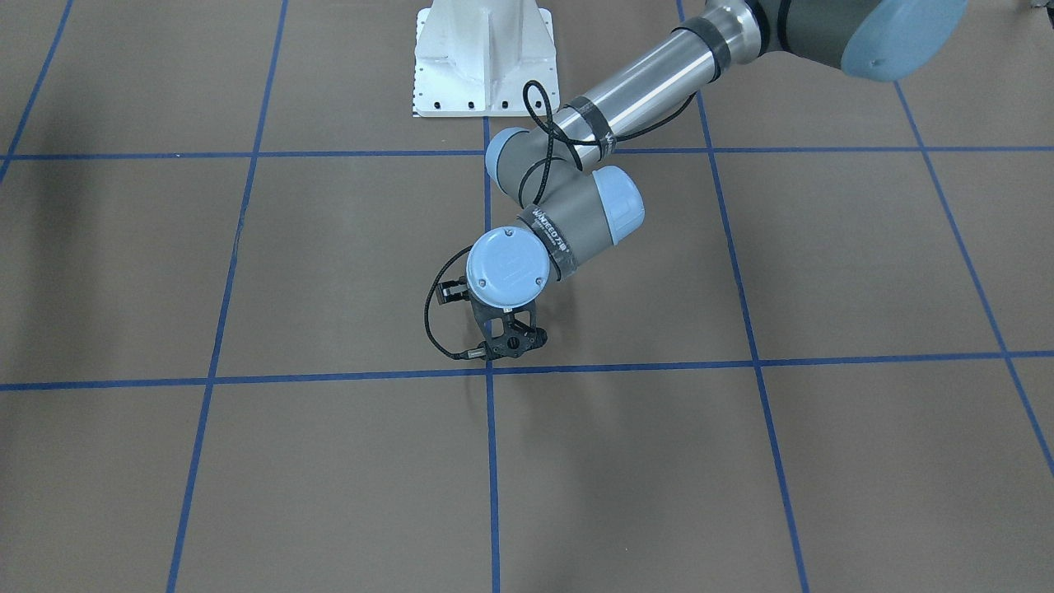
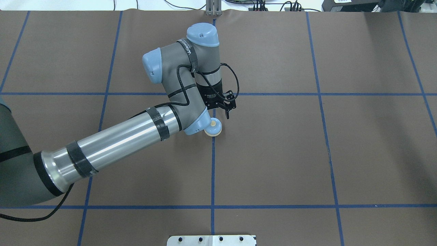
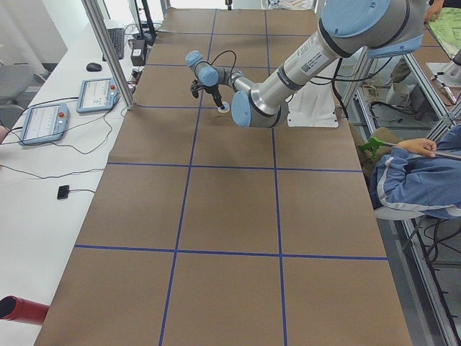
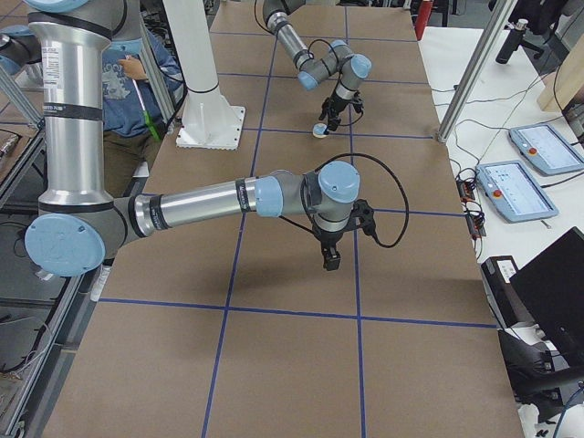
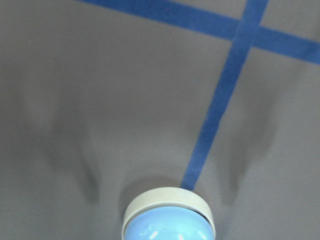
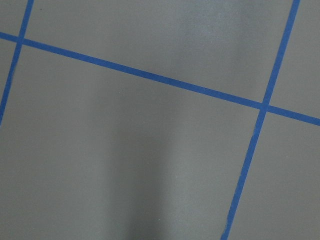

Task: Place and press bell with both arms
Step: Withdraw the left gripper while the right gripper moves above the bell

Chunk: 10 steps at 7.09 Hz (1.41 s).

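Brown table (image 2: 280,153) with a blue tape grid (image 2: 212,171), white pedestal (image 1: 482,58) at the edge, teach pendant (image 3: 42,122) off to the side, someone seated in blue (image 3: 414,187).

the bell (image 5: 170,222) is cut off by the left wrist view's bottom edge.

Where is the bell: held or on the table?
On the table: the bell rests on a tape line, the left gripper above it, not gripping.
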Tool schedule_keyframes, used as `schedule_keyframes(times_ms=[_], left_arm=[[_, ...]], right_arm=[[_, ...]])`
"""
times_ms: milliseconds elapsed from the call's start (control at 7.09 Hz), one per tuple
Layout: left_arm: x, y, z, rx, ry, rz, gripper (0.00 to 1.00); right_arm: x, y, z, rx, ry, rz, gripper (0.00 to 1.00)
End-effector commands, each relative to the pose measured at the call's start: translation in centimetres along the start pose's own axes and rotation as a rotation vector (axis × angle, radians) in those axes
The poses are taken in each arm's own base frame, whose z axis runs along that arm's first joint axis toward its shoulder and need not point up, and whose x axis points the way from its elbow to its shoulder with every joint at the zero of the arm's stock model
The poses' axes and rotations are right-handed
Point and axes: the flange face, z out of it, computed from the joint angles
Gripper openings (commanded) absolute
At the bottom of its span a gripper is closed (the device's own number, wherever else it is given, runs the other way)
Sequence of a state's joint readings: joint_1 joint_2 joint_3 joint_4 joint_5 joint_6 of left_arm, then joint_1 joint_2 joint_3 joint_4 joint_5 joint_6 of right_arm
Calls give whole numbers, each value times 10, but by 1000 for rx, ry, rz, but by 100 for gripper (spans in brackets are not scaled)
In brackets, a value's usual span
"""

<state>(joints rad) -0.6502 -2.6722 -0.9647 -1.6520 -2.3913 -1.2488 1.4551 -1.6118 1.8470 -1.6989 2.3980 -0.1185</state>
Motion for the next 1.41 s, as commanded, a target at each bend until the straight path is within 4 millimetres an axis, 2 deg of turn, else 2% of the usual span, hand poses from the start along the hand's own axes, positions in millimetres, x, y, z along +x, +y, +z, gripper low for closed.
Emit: schedule_keyframes(times_ms=[0,141,282,423,564,706,847,988,1129,1270], left_arm=[[-11,24,-63,35,41,4,100],[-50,25,-88,63,66,10,100],[-102,40,-98,90,99,48,100],[-164,42,-116,125,119,83,100],[-232,47,-116,147,106,172,100],[-298,51,-119,168,90,200,100],[-335,49,-127,186,80,202,100],[-349,46,-129,191,75,191,100],[-355,46,-131,195,74,183,100],[-367,48,-132,198,69,194,100]], right_arm=[[-11,-10,-3,15,-4,-29,100],[-34,-22,-12,45,-45,29,100],[-85,-39,-5,90,-65,34,100],[-129,-46,19,103,-106,94,100],[-194,-62,47,108,-138,144,100],[-300,-91,75,107,-154,235,100],[-403,-102,98,154,-157,340,100],[-479,-93,125,151,-161,401,100],[-539,-109,139,177,-135,455,80],[-582,-116,151,185,-112,459,35]])
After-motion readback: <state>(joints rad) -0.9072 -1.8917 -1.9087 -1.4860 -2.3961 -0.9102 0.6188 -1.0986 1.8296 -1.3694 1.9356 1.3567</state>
